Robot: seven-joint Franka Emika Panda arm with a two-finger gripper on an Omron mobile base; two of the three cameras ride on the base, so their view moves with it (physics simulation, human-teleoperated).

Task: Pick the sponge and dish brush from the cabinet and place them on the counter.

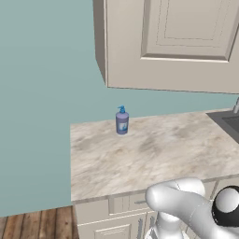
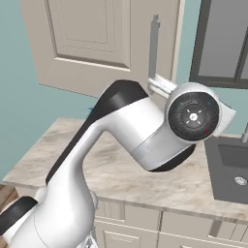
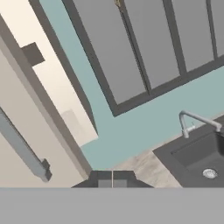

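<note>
End effector [image 3: 112,178] closed, empty, bottom centre of hand view, near cabinet [image 2: 97,43] bar handle [image 3: 22,148]. Door shut; sponge, brush unfetched; counter [image 1: 154,154] holds soap bottle [image 1: 122,120].

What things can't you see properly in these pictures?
- Inside of the cabinet: its door is shut in the base views, so a sponge or brush can't be seen.
- Soap bottle: label too small to read in the left base view.
- Sink: cut off by the right edge of the right base view.
- Counter: partly hidden by the arm there.
</note>
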